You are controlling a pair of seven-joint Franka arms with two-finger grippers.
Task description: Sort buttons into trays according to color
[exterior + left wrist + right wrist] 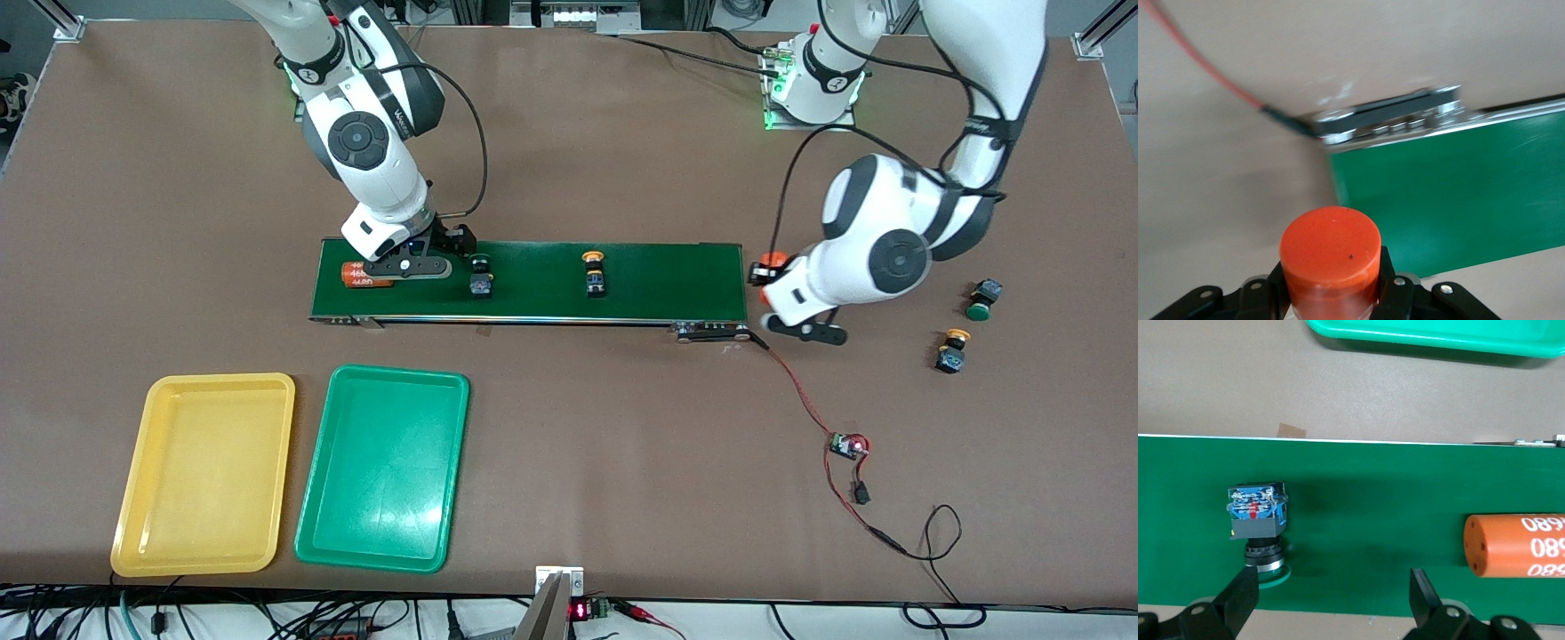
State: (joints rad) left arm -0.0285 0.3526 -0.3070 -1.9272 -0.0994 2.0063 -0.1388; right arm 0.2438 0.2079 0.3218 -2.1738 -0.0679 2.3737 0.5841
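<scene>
A green-capped button (481, 276) and a yellow-capped button (594, 271) lie on the dark green belt (658, 280). Another green button (982, 300) and another yellow button (953, 351) lie on the table past the belt's left-arm end. The yellow tray (204, 471) and green tray (382, 467) stand empty, nearer the front camera. My right gripper (418, 260) is open over the belt, between the green button (1258, 520) and an orange "4680" cylinder (1515, 545). My left gripper (769, 283) is shut on another orange cylinder (1330, 250) at the belt's left-arm end.
The lying orange cylinder (364, 276) is at the belt's right-arm end. A red wire (800, 391) runs from the belt's corner to a small circuit board (849, 446) and black cables toward the table's front edge.
</scene>
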